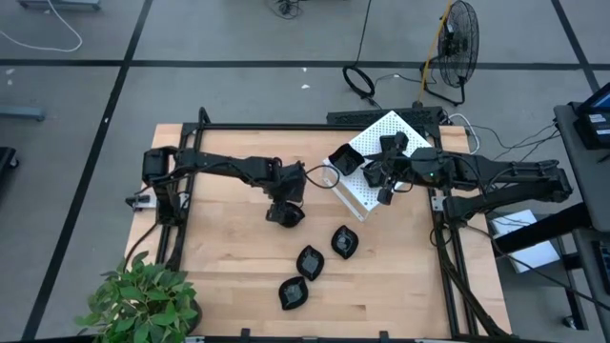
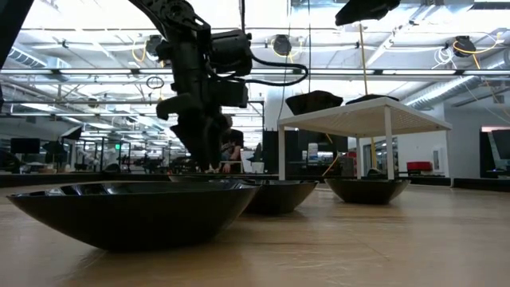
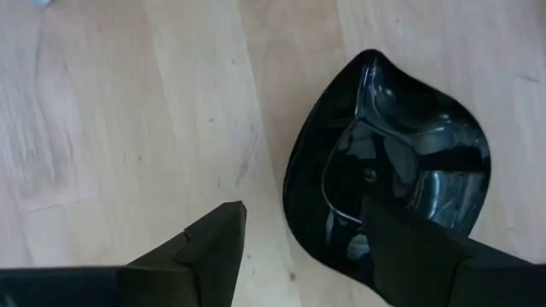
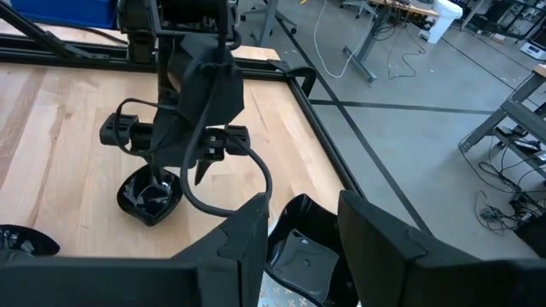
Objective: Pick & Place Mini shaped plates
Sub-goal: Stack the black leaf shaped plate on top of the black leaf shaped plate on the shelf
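Note:
A glossy black leaf-shaped mini plate (image 3: 401, 136) lies on the wooden table near its middle (image 1: 286, 216). My left gripper (image 3: 303, 205) hangs open just above it and points down. One finger stands over the bowl and the other outside the rim. Three more mini plates (image 1: 344, 241) (image 1: 310, 262) (image 1: 293, 292) rest on the table toward the near edge. My right gripper (image 4: 303, 205) waits open above the white perforated box (image 1: 367, 193). A square mini plate (image 4: 299, 251) on the box shows between its fingers.
The white box (image 2: 358, 119) stands on legs at the table's far right, with dark plates (image 2: 315, 101) on top. A potted plant (image 1: 143, 300) fills the near left corner. Black frame rails (image 1: 181, 224) run along the table's sides. Bare wood lies left of the plates.

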Tool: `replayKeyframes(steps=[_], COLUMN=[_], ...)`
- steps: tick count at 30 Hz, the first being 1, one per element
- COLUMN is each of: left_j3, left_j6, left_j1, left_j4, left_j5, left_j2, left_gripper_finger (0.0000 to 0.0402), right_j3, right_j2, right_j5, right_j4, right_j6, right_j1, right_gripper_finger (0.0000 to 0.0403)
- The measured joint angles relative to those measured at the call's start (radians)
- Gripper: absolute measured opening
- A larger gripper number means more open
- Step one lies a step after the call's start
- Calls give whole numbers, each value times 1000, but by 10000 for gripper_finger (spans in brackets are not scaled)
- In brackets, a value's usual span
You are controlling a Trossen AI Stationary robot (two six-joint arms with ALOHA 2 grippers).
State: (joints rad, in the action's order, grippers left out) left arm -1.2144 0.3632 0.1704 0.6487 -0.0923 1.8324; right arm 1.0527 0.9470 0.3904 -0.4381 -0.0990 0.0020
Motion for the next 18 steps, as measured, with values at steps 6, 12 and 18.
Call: replayKeyframes(steps=[6,12,18], left_j3=[24,43,43], left_j6=[-3,-5,-49], left_j1=[6,34,55], left_j4=[-15,-50,-83], left_j5=[-7,-45,-65], left_j2=[10,10,16], left_gripper_finger=[224,145,73], right_j3=[0,0,0], right_j2=[0,0,0], right_j5=[0,0,0], right_j4=[0,0,0], right_j6=[0,0,0], right_j1=[0,0,0], right_gripper_finger=[130,130,130])
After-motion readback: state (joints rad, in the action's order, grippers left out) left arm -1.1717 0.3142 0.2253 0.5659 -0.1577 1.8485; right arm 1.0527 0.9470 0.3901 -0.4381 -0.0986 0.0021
